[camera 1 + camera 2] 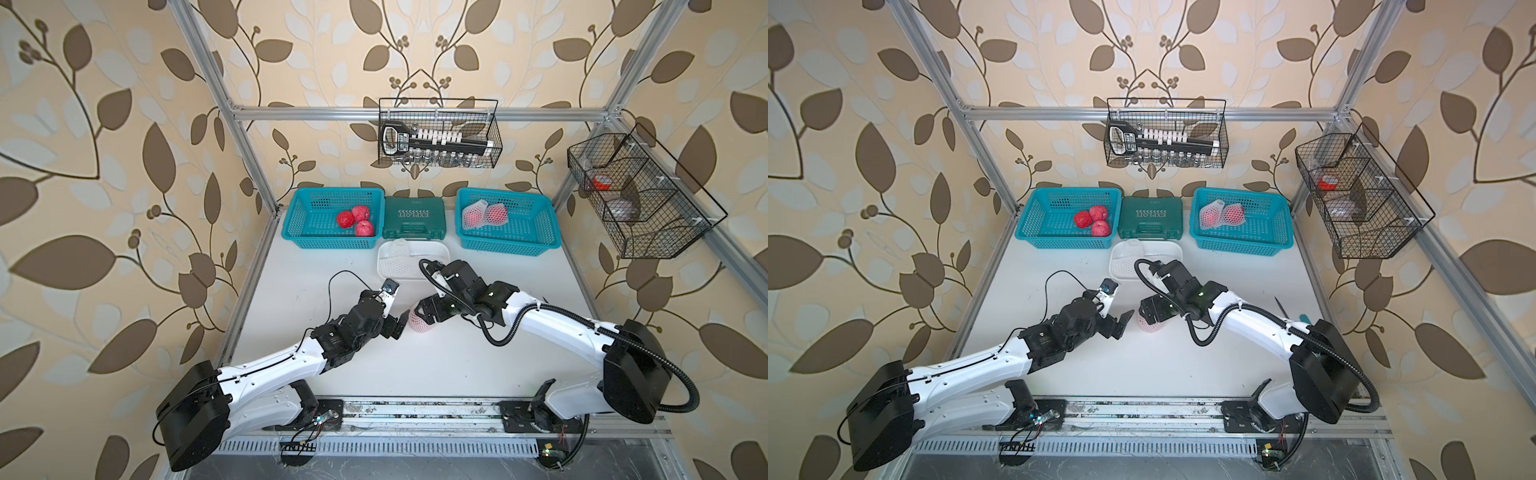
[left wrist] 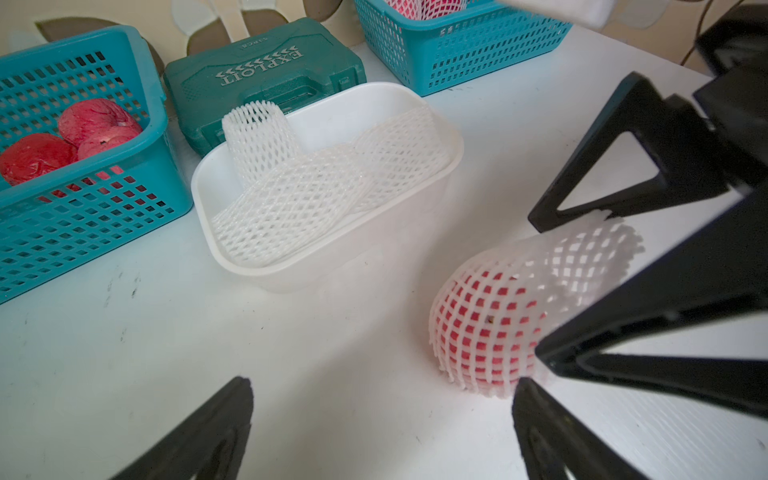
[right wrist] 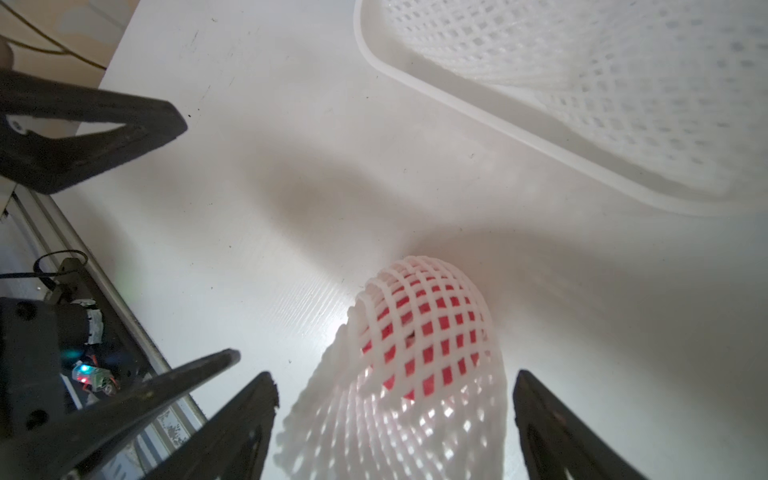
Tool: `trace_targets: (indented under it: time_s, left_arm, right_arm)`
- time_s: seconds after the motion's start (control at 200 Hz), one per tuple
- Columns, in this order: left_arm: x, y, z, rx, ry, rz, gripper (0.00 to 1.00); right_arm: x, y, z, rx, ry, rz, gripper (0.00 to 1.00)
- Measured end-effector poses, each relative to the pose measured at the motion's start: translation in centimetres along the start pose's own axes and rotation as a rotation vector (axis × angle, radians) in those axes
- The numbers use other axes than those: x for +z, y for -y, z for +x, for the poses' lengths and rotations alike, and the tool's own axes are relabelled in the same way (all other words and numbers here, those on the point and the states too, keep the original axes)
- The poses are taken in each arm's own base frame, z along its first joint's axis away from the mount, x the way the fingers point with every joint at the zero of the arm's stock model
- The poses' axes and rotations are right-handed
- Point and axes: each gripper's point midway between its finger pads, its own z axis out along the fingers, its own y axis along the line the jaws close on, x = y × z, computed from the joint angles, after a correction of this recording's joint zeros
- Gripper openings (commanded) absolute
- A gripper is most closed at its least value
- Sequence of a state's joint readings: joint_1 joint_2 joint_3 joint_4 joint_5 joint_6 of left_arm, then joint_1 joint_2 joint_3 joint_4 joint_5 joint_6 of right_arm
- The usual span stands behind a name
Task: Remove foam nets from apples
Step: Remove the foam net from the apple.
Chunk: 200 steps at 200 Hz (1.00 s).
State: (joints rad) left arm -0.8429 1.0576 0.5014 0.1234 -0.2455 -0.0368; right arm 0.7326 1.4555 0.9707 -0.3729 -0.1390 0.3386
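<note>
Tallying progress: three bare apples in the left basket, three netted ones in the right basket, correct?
No: the right basket holds two netted apples, not three, as both top views show. Three bare apples in the left basket is right.

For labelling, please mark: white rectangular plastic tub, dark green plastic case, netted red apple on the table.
white tub [image 2: 316, 274]: left wrist view, near wall.
green case [image 1: 414, 218]: in a top view, lid.
netted apple [image 2: 486, 324]: left wrist view, side.

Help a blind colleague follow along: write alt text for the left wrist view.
A red apple in a white foam net lies on the white table between the open fingers of the right claw. Behind, a white tub holds empty nets; a teal basket holds bare apples.
</note>
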Motion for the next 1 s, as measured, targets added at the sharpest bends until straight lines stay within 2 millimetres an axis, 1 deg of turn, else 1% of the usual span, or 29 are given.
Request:
trace_targets:
  time_s: [0.085,0.165,0.23,0.395,0.54,0.815,1.0]
  left_arm:
    - [0.0,0.0,0.0,0.000,0.000,0.000,0.98]
    - [0.0,0.0,0.0,0.000,0.000,0.000,0.98]
    - [0.0,0.0,0.0,-0.001,0.001,0.000,0.99]
    - [-0.1,0.0,-0.1,-0.005,0.004,-0.002,0.99]
    - [-0.1,-0.5,-0.2,-0.017,0.007,-0.026,0.99]
    - [-0.3,-1.0,-0.6,-0.029,0.023,-0.052,0.99]
    - [-0.5,-1.0,-0.7,-0.030,0.030,-0.051,0.99]
  right_arm:
    - [0.6,-0.1,0.4,-0.003,-0.023,-0.012,0.50]
    - [0.6,-0.3,0.5,-0.006,-0.028,-0.023,0.41]
    - [0.6,-0.4,0.6,-0.014,-0.030,-0.030,0.31]
    - [0.4,-0.8,0.7,-0.032,-0.036,-0.051,0.17]
    - [-0.2,-1.2,0.3,-0.042,-0.024,-0.067,0.15]
    - [-1.7,-2.2,-1.5,-0.064,0.026,-0.095,0.14]
    - [-2.0,-1.8,-1.9,-0.060,0.036,-0.099,0.14]
